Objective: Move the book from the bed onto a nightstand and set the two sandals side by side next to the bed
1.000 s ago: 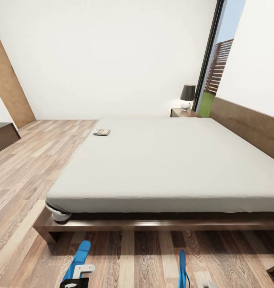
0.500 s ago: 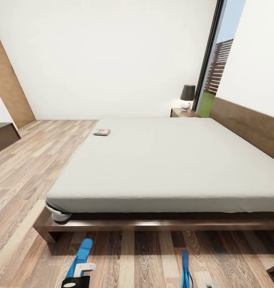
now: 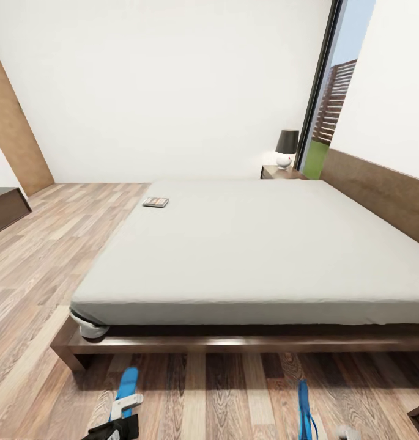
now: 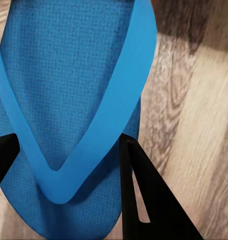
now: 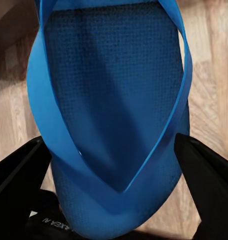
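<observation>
Large low bed [image 3: 252, 244], pale grey mattress on a dark brown wooden platform, fills the room's middle. Small dark paperback book [image 3: 155, 201] lies flat near the mattress's far left corner: light, stiff, best taken by an overhanging edge. Held above the plank floor beside the bed, each bright blue flat flip-flop sandal, left [image 3: 126, 384] and right [image 3: 304, 410], looks thin, light and flexible; the strap offers a hold. The left gripper [image 4: 64, 150] and right gripper [image 5: 114, 160] each hold the sandal of their own side.
</observation>
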Tool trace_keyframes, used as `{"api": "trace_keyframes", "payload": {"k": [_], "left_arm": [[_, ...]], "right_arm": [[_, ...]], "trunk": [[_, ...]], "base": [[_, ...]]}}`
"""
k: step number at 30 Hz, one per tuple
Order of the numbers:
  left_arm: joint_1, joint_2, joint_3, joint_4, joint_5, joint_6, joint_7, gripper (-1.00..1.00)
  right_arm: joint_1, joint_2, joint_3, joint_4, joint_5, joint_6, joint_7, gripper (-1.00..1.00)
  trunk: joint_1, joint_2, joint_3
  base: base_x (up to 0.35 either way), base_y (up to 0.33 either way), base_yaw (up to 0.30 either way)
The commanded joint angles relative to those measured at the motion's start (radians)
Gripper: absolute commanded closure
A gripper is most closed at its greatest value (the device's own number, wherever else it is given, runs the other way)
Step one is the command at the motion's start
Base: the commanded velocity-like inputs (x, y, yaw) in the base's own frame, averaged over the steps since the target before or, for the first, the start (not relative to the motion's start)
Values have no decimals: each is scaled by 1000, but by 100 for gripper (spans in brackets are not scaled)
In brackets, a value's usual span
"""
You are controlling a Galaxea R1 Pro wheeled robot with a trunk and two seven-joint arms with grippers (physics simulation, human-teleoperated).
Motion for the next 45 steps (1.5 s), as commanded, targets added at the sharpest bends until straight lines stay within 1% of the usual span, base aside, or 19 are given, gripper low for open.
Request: {"api": "trace_keyframes", "payload": {"k": [1,2,5,6,8,9,10,12,16,18,20,24,36,39,41,43,45], "left_arm": [[0,1,-2,-9,14,11,4,100],[0,1,-2,-11,16,12,4,100],[0,3,-3,-15,18,9,3,100],[0,3,-4,-15,18,9,3,100],[0,6,-4,-15,17,9,3,100],[0,6,-4,-15,17,9,3,100],[0,7,-4,-15,17,9,3,100],[0,8,-4,-15,17,8,4,100],[0,7,-4,-15,17,8,5,100],[0,7,-5,-15,17,7,5,100],[0,7,-5,-15,17,8,6,100],[0,5,-6,-15,17,7,6,100],[0,6,-5,-17,17,7,6,100],[0,8,-4,-40,17,10,9,100],[-2,13,-4,-80,17,17,15,100],[-7,26,-4,-93,16,51,18,100],[-10,33,-4,-108,15,124,20,100]], "right_arm": [[-1,-11,-11,-6,1,14,4,100],[-1,-15,-13,-10,1,18,5,100],[0,-38,-18,-29,1,80,20,100],[0,-50,-18,-42,1,106,66,100],[0,-77,-18,-58,1,158,231,100],[0,-86,-18,-60,1,179,280,100],[-1,-92,-19,-63,1,201,316,100],[-1,-99,-21,-86,1,249,359,100],[-1,-105,-23,-155,0,342,377,100],[-1,-110,-24,-186,0,409,379,100],[-1,-112,-23,-198,-1,436,379,100],[-1,-116,-23,-206,0,454,380,100],[-1,-115,-23,-206,1,455,379,100],[-1,-115,-23,-206,0,455,380,100],[-1,-115,-23,-206,1,456,380,100],[-1,-115,-23,-206,0,457,381,100],[-2,-115,-23,-206,0,457,380,100]], "trunk": [[0,0,-1],[0,0,-1],[0,0,-1],[0,0,-1],[0,0,-1],[0,0,-1],[0,0,-1],[0,0,-1],[0,0,-1],[0,0,-1],[8,-14,-7],[23,-42,-20],[69,-126,-57],[80,-147,-67],[88,-161,-73],[96,-175,-79],[103,-189,-85]], "base": [[0,0,0],[0,0,0],[0,0,0],[0,0,0],[0,0,0],[0,0,0],[0,0,0],[0,0,0],[0,0,0],[0,0,0],[0,0,0],[0,0,0],[0,0,0],[0,0,0],[0,0,0],[0,0,0],[0,0,0]]}}
